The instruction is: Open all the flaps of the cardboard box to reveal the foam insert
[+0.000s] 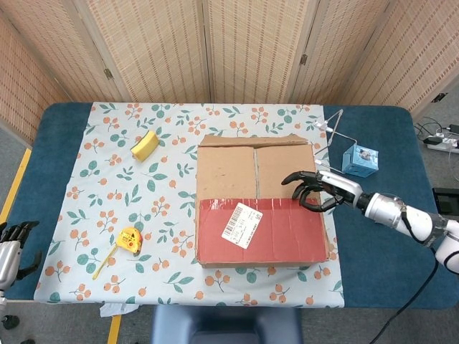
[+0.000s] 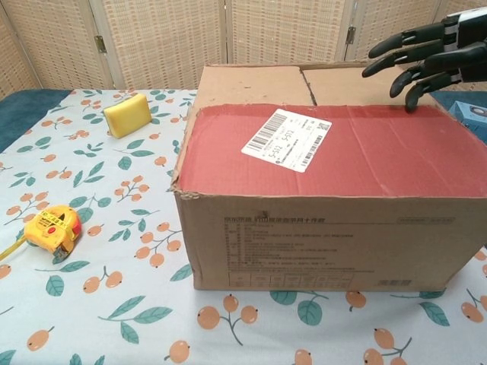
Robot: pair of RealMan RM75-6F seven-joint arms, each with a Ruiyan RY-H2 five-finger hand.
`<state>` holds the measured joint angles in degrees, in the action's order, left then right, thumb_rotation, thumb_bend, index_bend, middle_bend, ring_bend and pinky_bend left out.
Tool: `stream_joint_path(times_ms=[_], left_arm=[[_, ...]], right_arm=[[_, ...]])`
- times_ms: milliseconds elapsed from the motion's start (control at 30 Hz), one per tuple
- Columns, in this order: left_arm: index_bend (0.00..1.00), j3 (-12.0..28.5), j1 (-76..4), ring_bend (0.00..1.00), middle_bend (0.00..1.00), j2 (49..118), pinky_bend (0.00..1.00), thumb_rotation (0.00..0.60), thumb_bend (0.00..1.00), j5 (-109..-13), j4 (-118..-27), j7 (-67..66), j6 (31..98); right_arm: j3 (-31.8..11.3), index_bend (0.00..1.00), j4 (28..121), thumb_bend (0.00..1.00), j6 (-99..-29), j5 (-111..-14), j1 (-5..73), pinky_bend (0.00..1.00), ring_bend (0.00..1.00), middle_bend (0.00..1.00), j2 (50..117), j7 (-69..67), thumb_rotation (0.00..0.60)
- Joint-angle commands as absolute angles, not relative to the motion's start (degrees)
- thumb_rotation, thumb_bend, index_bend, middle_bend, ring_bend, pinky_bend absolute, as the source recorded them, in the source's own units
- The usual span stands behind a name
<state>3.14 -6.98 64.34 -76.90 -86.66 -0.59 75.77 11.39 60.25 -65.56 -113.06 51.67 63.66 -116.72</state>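
The brown cardboard box with a red-taped top flap sits closed near the centre of the floral tablecloth. The black right hand presses down on the box's top flap near its right edge, fingers spread and empty. The black left hand hovers at the table's left edge, open and empty. A yellow sponge and yellow tape measure lie left of the box.
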Motion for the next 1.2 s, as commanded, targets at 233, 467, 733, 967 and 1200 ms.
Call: stream_joint_path(times_ms=[233, 467, 733, 967, 1200], left_arm=[[0.19, 3.3, -7.2, 0.17, 0.2, 64.5, 0.06, 0.6, 0.53, -76.2, -86.5, -1.0, 75.2], [0.19, 3.3, -7.2, 0.17, 0.2, 64.5, 0.06, 0.6, 0.53, -75.9, -86.4, -1.0, 75.0], [0.19, 3.5, -7.6, 0.17, 0.2, 64.3, 0.06, 0.6, 0.53, -75.1, -85.6, -0.1, 73.7], [0.19, 3.5, -7.7, 0.17, 0.2, 64.3, 0.06, 0.6, 0.53, -74.6, -85.6, -0.2, 73.3], [0.19, 3.3, -7.5, 0.17, 0.2, 64.4, 0.06, 0.6, 0.53, -75.2, -86.1, -1.2, 74.2]], right_arm=[[12.3, 0.21, 57.9, 0.44, -66.8, -109.9, 52.2, 0.38, 0.34, 0.2, 64.7, -116.9, 0.6], [13.8, 0.21, 56.3, 0.44, -67.4, -109.4, 52.4, 0.38, 0.34, 0.2, 65.9, -117.1, 0.6], [14.6, 0.21, 52.4, 0.44, -67.5, -107.9, 52.6, 0.38, 0.34, 0.2, 67.7, -119.5, 0.6], [16.1, 0.21, 50.8, 0.44, -69.4, -108.8, 52.5, 0.38, 0.33, 0.19, 69.0, -120.5, 0.6], [16.8, 0.21, 52.4, 0.44, -72.3, -108.7, 52.0, 0.38, 0.33, 0.19, 68.1, -120.5, 0.6]])
